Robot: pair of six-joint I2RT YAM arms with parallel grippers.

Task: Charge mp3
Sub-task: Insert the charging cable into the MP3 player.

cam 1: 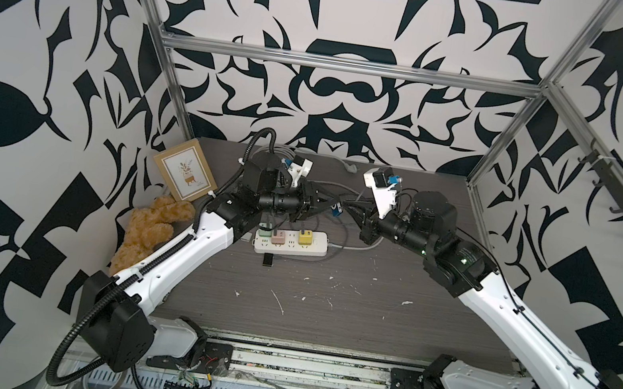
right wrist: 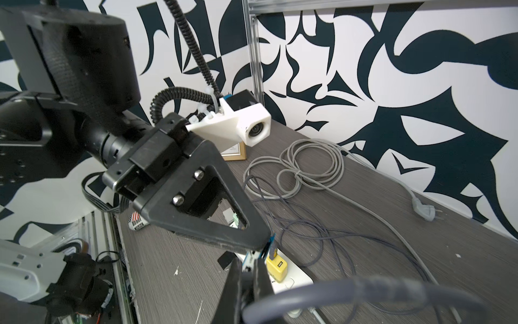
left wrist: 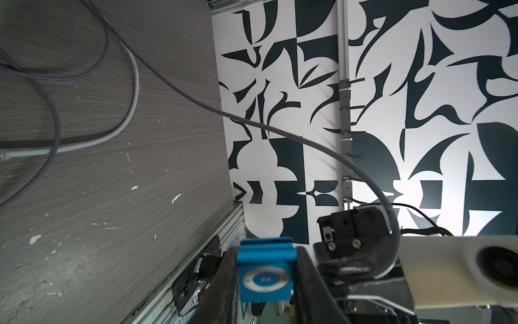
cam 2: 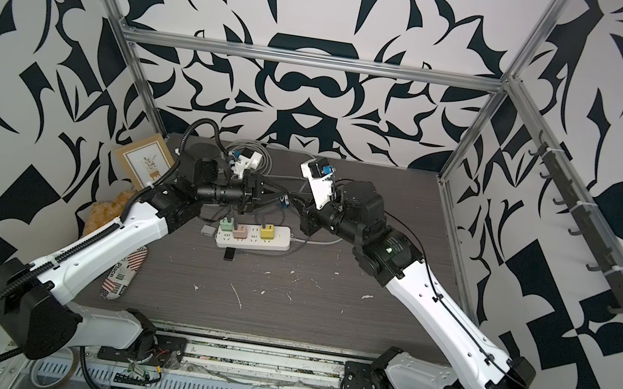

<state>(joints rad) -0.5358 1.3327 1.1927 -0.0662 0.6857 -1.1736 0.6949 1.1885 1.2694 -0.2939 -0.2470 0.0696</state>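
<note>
The mp3 (left wrist: 265,272), a tiny bright-blue square with a pale control ring, is pinched between the fingers of my left gripper (left wrist: 266,280). It hangs above the table behind the power strip, in both top views (cam 1: 337,209) (cam 2: 283,199). My right gripper (right wrist: 248,266) faces it from the other side, its tips almost touching the mp3 (right wrist: 251,258). Its jaws are shut on the end of a dark grey cable (right wrist: 364,291). The plug itself is hidden between the fingers. The cable (left wrist: 280,134) arcs back over the table.
A white power strip (cam 1: 314,248) lies below the grippers with green (cam 1: 264,233), pink (cam 1: 277,237) and yellow (cam 1: 305,238) charger cubes. A small black device (cam 1: 267,260) lies in front. A coiled grey cord (right wrist: 308,168), picture frame (cam 1: 185,172) and plush toy (cam 1: 147,229) sit behind and left.
</note>
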